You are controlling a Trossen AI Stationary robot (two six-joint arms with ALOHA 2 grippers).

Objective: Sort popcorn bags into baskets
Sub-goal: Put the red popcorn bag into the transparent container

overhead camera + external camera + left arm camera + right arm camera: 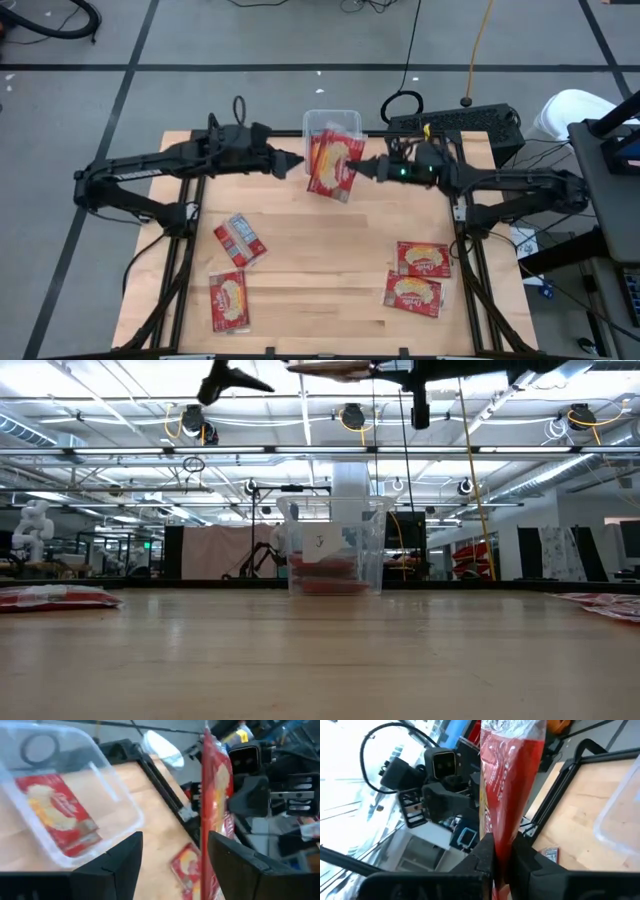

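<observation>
Popcorn bags: some lay in the basket (333, 124), four (419, 258) waited on the counter (320, 270); right fingers (502, 851) pinched a fifth (335, 165), left fingers (127, 860) spread empty.

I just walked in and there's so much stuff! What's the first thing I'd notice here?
Your eye goes first to the bright red popcorn bag held up in the air between the two dark arms, pinched by the right gripper while the left gripper stands open beside it. Just behind it, at the far middle of the table, sits the clear tub with red bags already inside. More red bags lie scattered on the near part of the table.
</observation>
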